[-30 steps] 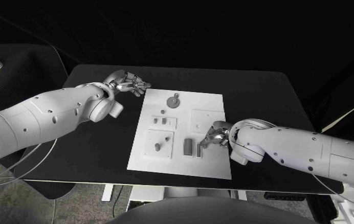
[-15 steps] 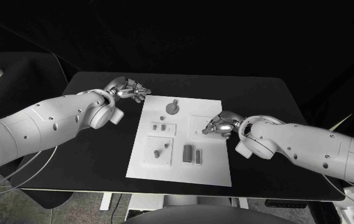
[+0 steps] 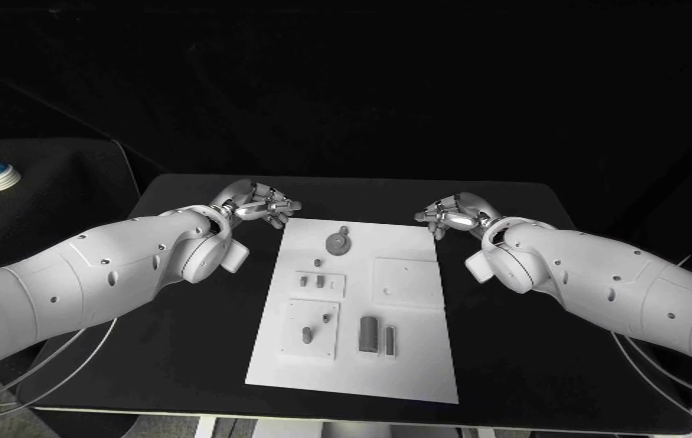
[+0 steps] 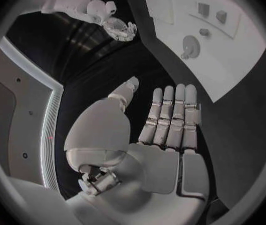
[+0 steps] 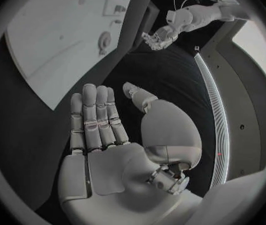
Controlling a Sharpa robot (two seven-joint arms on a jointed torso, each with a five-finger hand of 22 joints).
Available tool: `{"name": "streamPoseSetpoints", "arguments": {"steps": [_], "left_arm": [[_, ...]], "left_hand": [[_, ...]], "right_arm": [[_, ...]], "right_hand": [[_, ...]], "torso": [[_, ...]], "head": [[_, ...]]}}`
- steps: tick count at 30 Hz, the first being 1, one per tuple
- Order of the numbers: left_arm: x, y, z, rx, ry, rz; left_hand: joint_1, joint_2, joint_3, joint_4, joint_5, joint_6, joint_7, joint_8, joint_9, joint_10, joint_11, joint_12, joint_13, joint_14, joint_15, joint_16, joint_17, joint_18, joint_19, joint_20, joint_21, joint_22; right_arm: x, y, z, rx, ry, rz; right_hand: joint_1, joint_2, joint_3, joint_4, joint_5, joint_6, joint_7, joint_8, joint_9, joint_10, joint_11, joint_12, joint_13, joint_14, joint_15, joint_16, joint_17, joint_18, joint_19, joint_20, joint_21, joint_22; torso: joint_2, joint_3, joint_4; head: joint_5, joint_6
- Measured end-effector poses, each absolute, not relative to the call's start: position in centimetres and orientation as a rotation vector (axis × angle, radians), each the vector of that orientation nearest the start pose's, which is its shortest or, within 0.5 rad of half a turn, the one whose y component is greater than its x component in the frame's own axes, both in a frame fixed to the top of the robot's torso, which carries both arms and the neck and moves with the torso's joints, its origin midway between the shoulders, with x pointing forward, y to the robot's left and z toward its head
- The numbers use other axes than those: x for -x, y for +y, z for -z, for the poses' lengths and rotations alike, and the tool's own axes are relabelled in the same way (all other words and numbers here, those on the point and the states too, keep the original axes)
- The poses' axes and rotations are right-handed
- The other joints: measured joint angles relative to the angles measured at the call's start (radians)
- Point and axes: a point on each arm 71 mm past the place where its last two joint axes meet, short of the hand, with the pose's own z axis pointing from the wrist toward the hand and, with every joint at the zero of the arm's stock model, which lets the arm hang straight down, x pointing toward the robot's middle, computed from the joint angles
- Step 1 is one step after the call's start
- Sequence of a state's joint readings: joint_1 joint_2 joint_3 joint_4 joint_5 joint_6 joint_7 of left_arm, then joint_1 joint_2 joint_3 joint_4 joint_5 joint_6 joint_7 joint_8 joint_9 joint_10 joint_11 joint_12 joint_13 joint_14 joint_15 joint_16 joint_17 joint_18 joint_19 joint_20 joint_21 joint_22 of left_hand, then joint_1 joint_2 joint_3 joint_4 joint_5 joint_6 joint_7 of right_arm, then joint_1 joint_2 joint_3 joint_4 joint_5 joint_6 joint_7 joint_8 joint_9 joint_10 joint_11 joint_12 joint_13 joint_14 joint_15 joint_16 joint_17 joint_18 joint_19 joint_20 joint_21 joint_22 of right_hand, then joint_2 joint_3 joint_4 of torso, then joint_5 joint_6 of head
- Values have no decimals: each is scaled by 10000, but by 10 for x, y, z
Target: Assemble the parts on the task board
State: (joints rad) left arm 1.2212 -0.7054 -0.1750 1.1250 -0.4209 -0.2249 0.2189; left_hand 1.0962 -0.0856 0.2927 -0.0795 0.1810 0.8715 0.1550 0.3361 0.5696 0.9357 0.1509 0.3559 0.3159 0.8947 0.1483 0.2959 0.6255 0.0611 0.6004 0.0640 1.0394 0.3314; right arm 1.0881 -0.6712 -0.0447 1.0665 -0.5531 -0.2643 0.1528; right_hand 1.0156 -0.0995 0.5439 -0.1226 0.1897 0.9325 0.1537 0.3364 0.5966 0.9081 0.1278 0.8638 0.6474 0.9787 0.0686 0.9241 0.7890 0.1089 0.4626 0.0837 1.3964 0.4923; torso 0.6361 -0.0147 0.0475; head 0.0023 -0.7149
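The white task board (image 3: 418, 358) lies in the middle of the table, with grey parts on it. A round part with a tab (image 3: 338, 243) sits near its far edge. Two small blocks (image 3: 313, 281) lie in a recessed plate, a peg (image 3: 309, 334) stands below them, and two bars (image 3: 378, 337) lie side by side. My left hand (image 3: 260, 204) hovers off the board's far left corner, fingers straight and holding nothing (image 4: 167, 120). My right hand (image 3: 454, 211) hovers off the far right corner, also flat and holding nothing (image 5: 98, 125).
A square raised plate (image 3: 407, 280) sits on the board's right half. Black table (image 3: 534, 358) surrounds the board on all sides. In the left wrist view the right hand (image 4: 117, 27) shows across the board (image 4: 233, 45). The right wrist view shows the left hand (image 5: 158, 37).
My right hand has left the board's right side and moved away to beyond the far right corner. The left hand has stayed put. The camera has shifted.
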Motion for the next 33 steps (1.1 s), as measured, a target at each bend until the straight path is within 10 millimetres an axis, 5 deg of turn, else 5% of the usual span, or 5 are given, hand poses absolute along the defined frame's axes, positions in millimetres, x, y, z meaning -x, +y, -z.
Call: {"name": "streamPoseSetpoints", "arguments": {"steps": [4, 11, 16, 22, 33], "left_arm": [[-541, 247, 240, 7682, 17271, 10762], [-548, 227, 241, 7672, 17289, 11201], [-556, 236, 239, 8012, 17011, 11096], [-562, 231, 239, 8250, 16800, 11229], [-558, 234, 243, 8432, 16665, 11448]], "left_hand": [[-13, -13, -50, -35, 0, -57, -48, -56, -22, -33, -33, -84, -3, -205, 24, -75, -80, 2, -167, 27, -84, -4], [-612, 35, -414, 303, 0, -614, -68, -196, -116, -500, -24, -427, -82, -677, 71, -134, -336, 5, -726, 114, -330, -48], [-1204, 38, -1085, 503, 0, -1584, -162, -264, -219, -1402, -65, -657, -152, -1441, 70, -134, -701, -387, -1653, 192, -718, -67], [-1414, -17, -1674, 654, 0, -2512, -311, -264, -258, -2582, -180, -703, -167, -2384, 86, -134, -1082, -536, -2615, 357, -950, -33], [-1558, 45, -1698, 672, -4, -2664, -335, -286, -330, -2796, -207, -741, -203, -2567, 54, -163, -1195, -533, -2768, 357, -1079, -54]], "right_arm": [[-547, -262, 275, -8433, 16758, -9880], [-556, -262, 295, -9303, 16167, -10417], [-556, -254, 296, -9457, 16133, -11097], [-551, -245, 301, -9505, 16321, -11716], [-549, -254, 299, -9588, 16278, -11887]], "right_hand": [[-712, 131, -281, 196, 0, -375, -18, -33, 5, -167, 168, -1374, -1279, -582, 447, -1996, -974, -425, -991, 125, -683, -506], [-1238, 313, -883, 218, 0, -995, -37, -116, -106, -522, 170, -2574, -2316, -1074, 585, -3518, -1634, -808, -1889, 210, -1239, -916], [-1643, 347, -1316, 266, 0, -1268, -55, -116, -140, -667, 167, -3044, -2694, -1316, 596, -4063, -1887, -952, -2068, 217, -1398, -1061], [-1747, 456, -1577, 252, 0, -1458, -77, -115, -161, -790, 186, -3459, -2991, -1653, 624, -4565, -2113, -951, -2305, 253, -1561, -1181], [-1930, 543, -1726, 304, -15, -1609, -70, -160, -242, -914, 175, -3625, -3096, -1844, 628, -4741, -2241, -951, -2412, 242, -1631, -1254]], "torso": [[-88, 81, -12], [-328, 197, -46], [-492, 260, -111], [-591, 323, -171], [-616, 356, -192]], "head": [[52, 282], [130, 688], [182, 880], [244, 961], [212, 957]]}}
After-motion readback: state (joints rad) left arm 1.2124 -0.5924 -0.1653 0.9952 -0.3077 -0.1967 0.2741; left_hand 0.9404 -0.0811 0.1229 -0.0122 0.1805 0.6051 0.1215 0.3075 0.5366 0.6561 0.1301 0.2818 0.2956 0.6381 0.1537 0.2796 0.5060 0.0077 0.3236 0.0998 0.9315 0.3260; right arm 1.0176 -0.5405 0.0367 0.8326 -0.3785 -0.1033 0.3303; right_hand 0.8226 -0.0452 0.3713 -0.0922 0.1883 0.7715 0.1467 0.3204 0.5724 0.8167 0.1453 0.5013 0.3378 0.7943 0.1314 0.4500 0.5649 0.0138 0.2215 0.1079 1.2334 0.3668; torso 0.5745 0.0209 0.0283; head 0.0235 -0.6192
